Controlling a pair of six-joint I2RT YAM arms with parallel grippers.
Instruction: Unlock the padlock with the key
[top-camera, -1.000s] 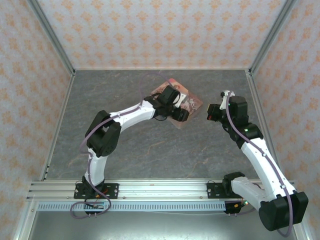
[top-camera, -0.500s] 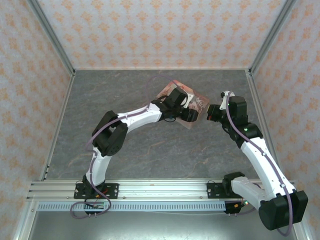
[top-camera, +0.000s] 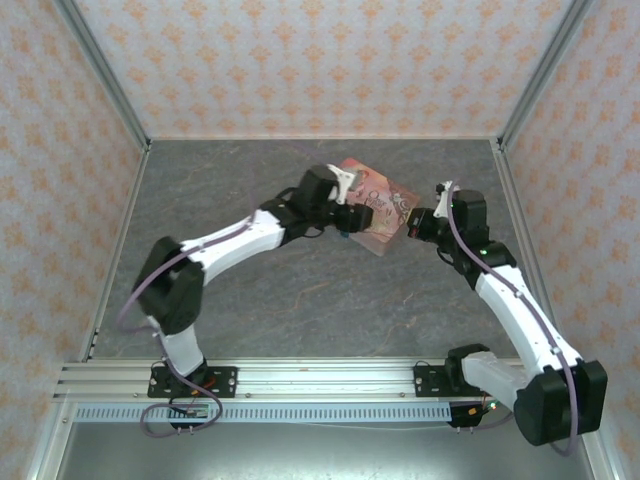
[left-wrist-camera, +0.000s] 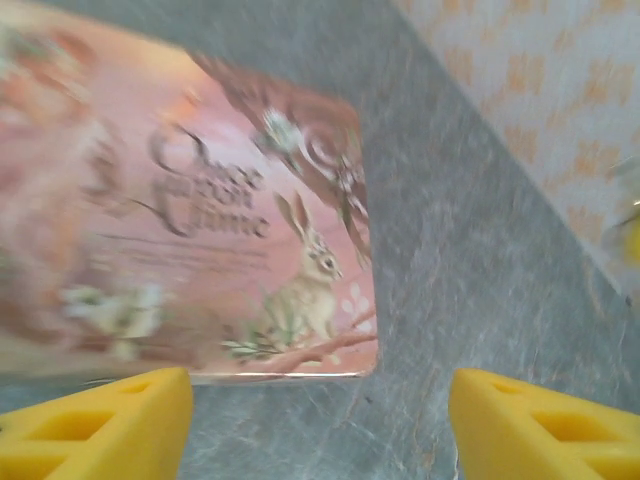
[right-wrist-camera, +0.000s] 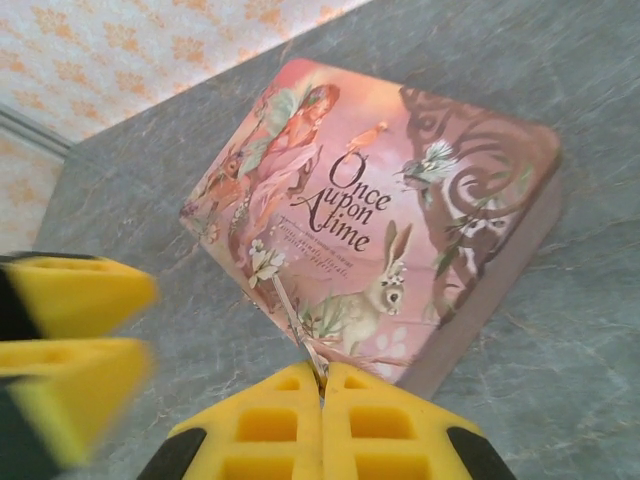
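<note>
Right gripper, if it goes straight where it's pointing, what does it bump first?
The right gripper would probably meet the pink Once Upon a Time tin, near its rabbit; depth unclear.

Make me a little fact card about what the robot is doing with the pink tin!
Tin: pink picture tin, lying flat on the grey table
Left gripper: open, holding nothing, at the tin's left side
Right gripper: shut, at the tin's right side
Between the right gripper's tips: a thin metal piece, maybe the key
Unlocking: not seen to have started
</note>
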